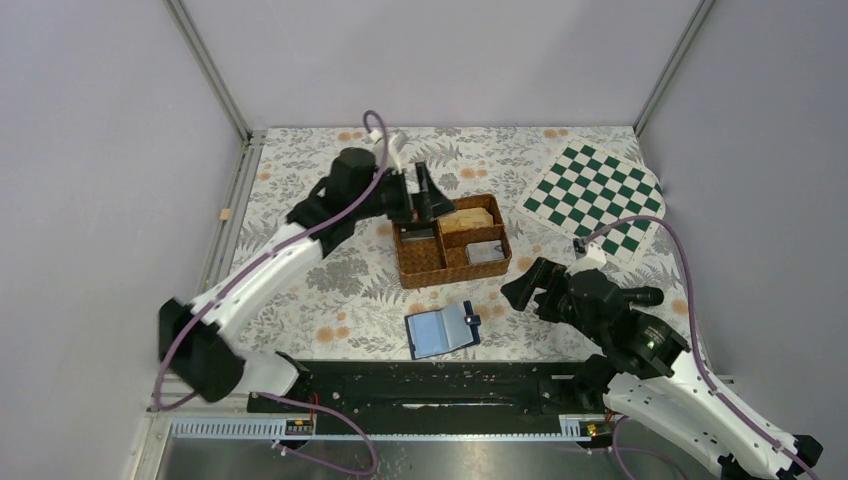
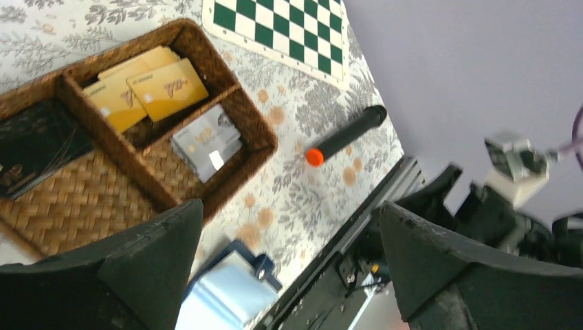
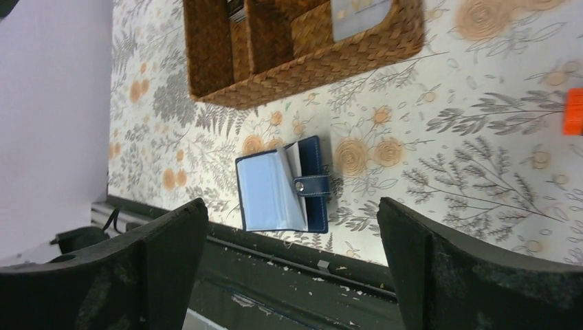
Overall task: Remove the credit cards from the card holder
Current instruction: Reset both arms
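Left arm, right arm: white shells, black joints, purple cables; matte black wedge fingers.

A rough woven wicker tray held glossy gold plastic cards at upper right; the card holder showed smooth, leather-like navy covers, a shiny metal snap and sheeny pale pockets on the matt printed table cover.

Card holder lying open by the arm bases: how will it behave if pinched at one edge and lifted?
Probably floppy: the card holder lies open with its inner pages raised, so the covers would likely hinge shut. Likely light, being thin and flat. A push would probably slide it across the tablecloth, not tip it.
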{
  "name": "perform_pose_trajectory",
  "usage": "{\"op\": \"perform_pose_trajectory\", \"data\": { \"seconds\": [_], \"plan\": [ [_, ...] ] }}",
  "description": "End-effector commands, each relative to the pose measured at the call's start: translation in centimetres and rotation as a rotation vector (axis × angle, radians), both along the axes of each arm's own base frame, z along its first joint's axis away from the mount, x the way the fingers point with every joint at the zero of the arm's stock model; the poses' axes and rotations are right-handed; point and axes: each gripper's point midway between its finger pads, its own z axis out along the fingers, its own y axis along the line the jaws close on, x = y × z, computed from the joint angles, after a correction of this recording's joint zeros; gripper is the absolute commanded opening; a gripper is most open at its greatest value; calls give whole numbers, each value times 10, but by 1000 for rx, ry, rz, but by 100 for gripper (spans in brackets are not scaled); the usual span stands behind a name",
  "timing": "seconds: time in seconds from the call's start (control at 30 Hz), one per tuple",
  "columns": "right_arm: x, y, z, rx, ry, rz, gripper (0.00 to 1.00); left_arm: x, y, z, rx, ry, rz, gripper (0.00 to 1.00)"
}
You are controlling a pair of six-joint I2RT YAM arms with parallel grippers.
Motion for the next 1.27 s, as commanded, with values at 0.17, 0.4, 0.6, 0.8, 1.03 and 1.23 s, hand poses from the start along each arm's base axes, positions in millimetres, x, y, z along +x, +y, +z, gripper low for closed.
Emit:
{"op": "perform_pose_trajectory", "data": {
  "seconds": [0.17,0.4,0.6,0.8,1.03,1.23],
  "plan": [
    [6,-30,1,-133,-16,-96,99,-71,80,-28,121,-73,107,99],
    [8,-40,34,-138,-146,-79,99,-95,105,-39,96,-125,157,99],
    [7,-43,54,-105,-186,-85,100,-109,115,-36,34,-150,187,99],
    [5,-41,60,-65,-185,-87,99,-118,114,-35,-9,-134,173,99],
    [4,-44,64,-40,-202,-100,99,-123,115,-29,-37,-139,170,99],
    [2,-42,56,-45,-180,-91,99,-124,115,-31,-50,-120,182,99]
  ]
}}
